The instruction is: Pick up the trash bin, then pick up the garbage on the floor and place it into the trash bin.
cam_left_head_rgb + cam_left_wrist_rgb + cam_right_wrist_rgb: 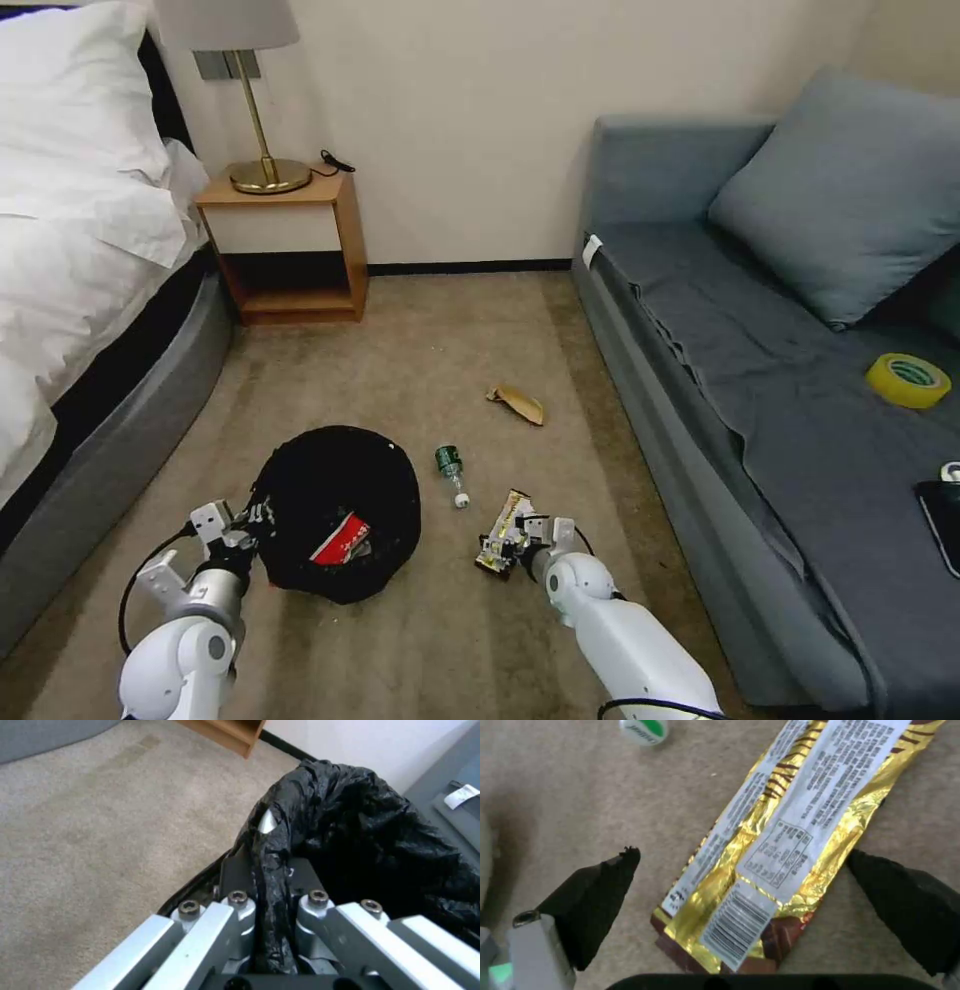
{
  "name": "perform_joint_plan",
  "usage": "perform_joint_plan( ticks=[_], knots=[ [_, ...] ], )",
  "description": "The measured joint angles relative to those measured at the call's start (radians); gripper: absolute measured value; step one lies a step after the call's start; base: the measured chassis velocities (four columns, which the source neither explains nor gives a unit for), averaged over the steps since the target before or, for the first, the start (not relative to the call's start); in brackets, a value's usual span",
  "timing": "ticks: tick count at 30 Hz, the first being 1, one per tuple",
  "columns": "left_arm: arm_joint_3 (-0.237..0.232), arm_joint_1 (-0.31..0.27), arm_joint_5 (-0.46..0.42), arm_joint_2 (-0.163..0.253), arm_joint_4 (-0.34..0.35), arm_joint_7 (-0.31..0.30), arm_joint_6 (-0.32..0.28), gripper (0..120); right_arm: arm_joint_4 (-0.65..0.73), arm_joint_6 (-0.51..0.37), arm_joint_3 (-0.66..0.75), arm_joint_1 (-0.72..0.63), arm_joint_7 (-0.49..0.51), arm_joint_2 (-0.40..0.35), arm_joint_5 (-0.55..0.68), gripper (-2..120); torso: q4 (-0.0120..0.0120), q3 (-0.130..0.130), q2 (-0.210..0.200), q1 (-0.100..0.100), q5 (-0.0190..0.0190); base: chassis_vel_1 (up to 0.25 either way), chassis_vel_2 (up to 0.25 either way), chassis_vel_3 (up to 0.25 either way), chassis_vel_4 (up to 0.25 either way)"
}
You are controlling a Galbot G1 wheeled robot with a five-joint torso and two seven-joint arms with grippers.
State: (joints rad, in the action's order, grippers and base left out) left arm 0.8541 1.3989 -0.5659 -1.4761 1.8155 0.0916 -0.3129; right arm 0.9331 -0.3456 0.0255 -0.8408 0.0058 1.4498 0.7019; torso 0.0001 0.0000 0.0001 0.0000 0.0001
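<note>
Gold wrapper (pixel 780 832) shows barcode, unreadable print

Hidden, cropped or unreadable parts

The bin (pixel 335 510) is seen from above, so its base and most of what lies inside are concealed; a red-and-white wrapper (pixel 342 541) is partly buried in the bag. In the left wrist view the bin (pixel 360 832) is cut off at one edge. The gold wrapper (pixel 785 825) is cropped by the picture edge, and its print is too blurred to be read. The bottle (pixel 642 729) is shown only as a cropped end. The phone (pixel 943 520) is cut by the edge
</note>
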Motion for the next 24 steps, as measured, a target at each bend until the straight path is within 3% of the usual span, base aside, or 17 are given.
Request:
perform_joint_plan(
  ticks=[13, 20, 24],
  knots=[
    [0.007, 0.0, 0.0, 0.002, -0.012, 0.003, 0.004, 5, -0.027, 0.012, -0.011, 0.003, -0.001, 0.014, -0.056, 98, 0.0, 0.0, 0.0, 0.0, -0.0002, 0.0, 0.0, 0.0, 0.0],
    [0.008, 0.0, 0.002, 0.0, -0.019, 0.005, 0.007, 5, -0.04, 0.013, -0.012, 0.008, 0.004, 0.021, -0.077, 77, -0.0008, 0.0, 0.0, 0.0, -0.001, 0.0, 0.0, 0.0, 0.0],
    [0.011, 0.001, 0.002, -0.001, -0.023, 0.008, 0.008, 5, -0.052, 0.014, -0.014, 0.009, 0.002, 0.023, -0.092, 58, -0.001, 0.0, 0.0, 0.0, -0.001, 0.0, 0.0, 0.0, 0.0]
  ],
)
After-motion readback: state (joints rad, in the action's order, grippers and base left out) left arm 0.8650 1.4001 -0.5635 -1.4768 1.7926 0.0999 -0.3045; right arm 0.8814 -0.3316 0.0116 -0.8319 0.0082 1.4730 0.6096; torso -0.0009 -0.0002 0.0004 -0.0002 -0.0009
